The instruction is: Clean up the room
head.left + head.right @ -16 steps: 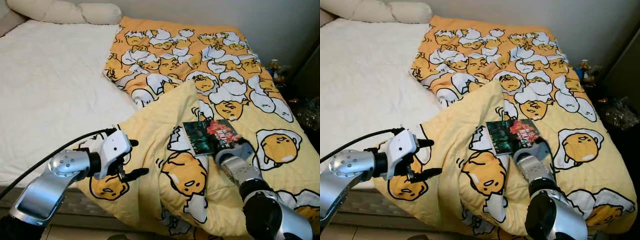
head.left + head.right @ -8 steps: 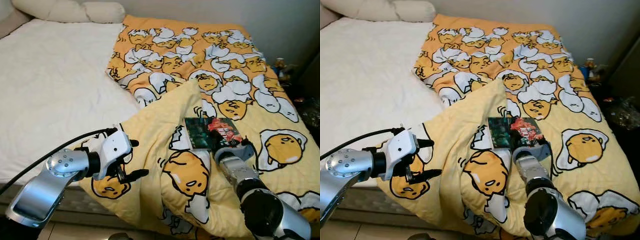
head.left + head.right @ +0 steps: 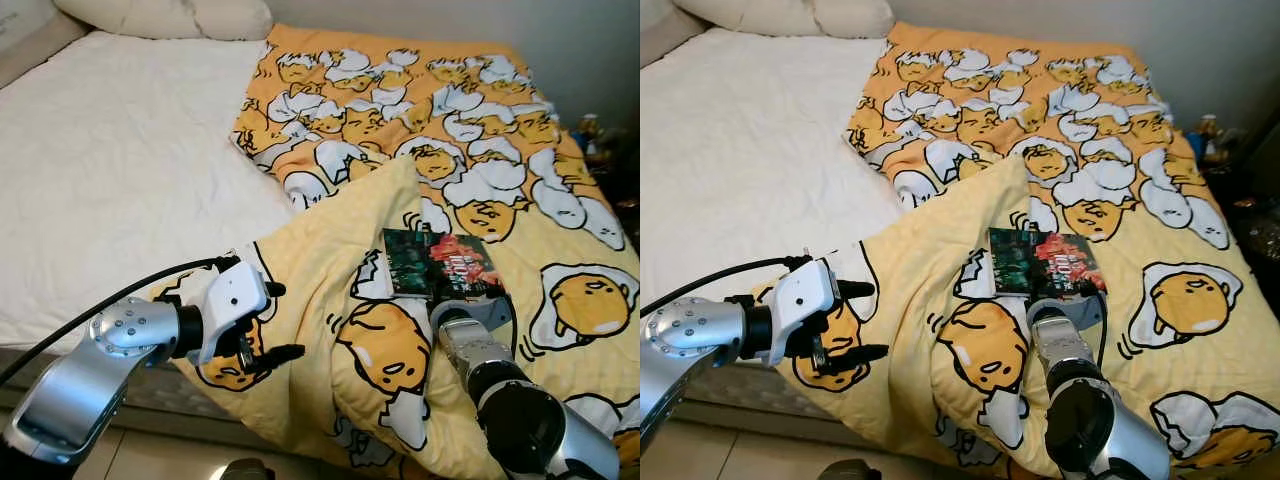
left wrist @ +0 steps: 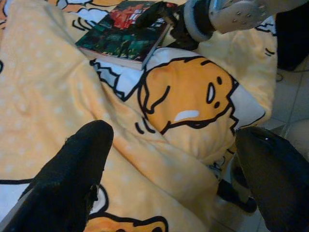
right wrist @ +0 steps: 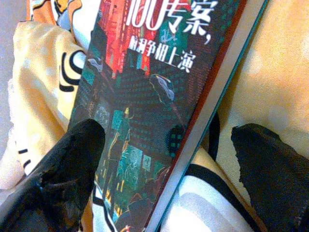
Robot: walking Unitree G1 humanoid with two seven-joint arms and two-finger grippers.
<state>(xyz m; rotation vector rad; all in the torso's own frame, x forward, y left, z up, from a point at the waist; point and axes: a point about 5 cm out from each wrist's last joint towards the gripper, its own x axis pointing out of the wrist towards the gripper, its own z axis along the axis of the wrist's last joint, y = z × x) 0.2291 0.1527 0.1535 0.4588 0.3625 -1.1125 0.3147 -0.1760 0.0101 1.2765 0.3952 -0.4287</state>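
The right gripper [image 5: 169, 159], its two black fingers spread wide, reaches the near corner of a paperback book [image 3: 438, 266]; one fingertip [image 5: 79, 145] lies over the dark cover while the other sits off its edge on the fabric. The book, with a red and green cityscape cover, lies flat on a yellow comforter [image 3: 330, 250] printed with cartoon eggs, folded back over itself near the foot of the bed. The left gripper [image 3: 272, 322], fingers also parted and holding nothing, hovers at the comforter's folded corner beside the white mattress [image 3: 110, 190]. Pillows [image 3: 170, 17] rest at the head.
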